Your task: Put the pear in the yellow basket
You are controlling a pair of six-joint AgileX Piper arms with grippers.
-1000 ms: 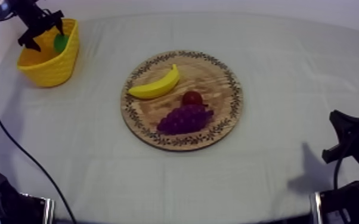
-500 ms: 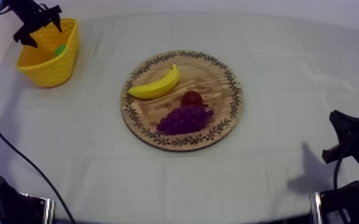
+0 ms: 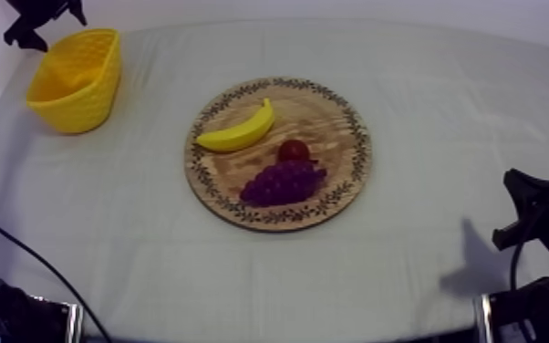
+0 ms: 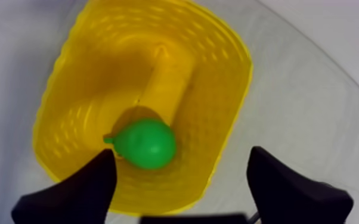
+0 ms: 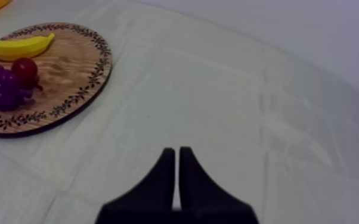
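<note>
Pulling clear: L gripper (image 3: 39, 22) has gone up & away from the yellow basket (image 3: 76, 91) over the last sec. It was down at the rim w/ the green pear at its fingers; now it hangs past the basket's far side, by the table's corner. Left wrist view looks down into the basket: pear (image 4: 149, 143) lies on the basket floor, on its side, stem end twd one wall, free of the gripper. L fingers (image 4: 83, 190) are wide apart, nothing between them. So the drop looks done: pear's off the wooden board (image 3: 335, 114) & inside the basket, i.e. task goal prob met. Board has the banana (image 3: 237, 129), small red fruit (image 3: 294, 150) & grapes (image 3: 281, 182), none shifted. R gripper (image 5: 177, 156) sits low over the cloth (image 5: 265, 89) at its own side, well apart from the board, fingers pressed together in a narrow wedge, holding nothing, same as before. Left to do, I'd guess: L arm back to rest, no more grasps needed
</note>
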